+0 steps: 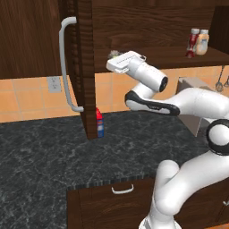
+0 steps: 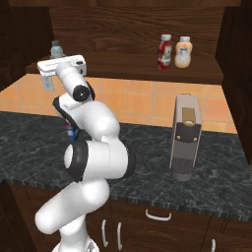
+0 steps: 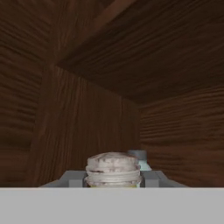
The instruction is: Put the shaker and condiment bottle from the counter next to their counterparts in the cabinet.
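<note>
Gripper (image 3: 113,183) inside the cabinet (image 1: 85,67), at the shelf's left end — fingers closed on the shaker (image 3: 113,170), its whitish cap up between them. Behind it sits a small grey-capped pale-blue bottle (likely its counterpart). Condiment bottle (image 2: 165,51) is already on the shelf beside the beige bottle (image 2: 183,52). Shaker looks light, rigid, smooth-sided — best held around the body below the cap.
</note>
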{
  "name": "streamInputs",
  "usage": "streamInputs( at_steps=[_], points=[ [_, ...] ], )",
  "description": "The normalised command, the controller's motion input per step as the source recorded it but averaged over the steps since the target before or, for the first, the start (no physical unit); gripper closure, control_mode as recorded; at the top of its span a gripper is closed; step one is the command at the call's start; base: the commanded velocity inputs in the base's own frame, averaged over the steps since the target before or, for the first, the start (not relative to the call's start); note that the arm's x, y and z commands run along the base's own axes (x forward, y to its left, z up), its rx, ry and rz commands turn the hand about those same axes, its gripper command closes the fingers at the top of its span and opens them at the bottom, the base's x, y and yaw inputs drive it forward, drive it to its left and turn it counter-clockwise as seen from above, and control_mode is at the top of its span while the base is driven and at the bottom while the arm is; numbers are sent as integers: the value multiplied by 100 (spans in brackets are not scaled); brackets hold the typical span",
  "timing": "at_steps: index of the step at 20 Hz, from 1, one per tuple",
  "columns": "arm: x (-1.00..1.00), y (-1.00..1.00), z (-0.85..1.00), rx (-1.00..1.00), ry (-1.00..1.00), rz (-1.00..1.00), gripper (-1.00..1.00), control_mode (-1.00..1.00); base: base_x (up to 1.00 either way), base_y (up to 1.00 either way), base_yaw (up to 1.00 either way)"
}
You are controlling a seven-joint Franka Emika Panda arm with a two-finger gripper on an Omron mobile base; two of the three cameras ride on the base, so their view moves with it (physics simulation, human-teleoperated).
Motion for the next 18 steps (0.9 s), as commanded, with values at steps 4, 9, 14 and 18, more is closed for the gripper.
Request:
streamInputs(
  at_steps=[4,9,14,18],
  points=[
    [26,0,31,1,16,4,100,-100,0,0,0],
    [12,-2,7,0,4,0,100,-100,0,0,0],
    [9,-9,3,0,0,0,100,-100,0,0,0],
    [35,-6,0,0,0,0,100,-100,0,0,0]
  ],
)
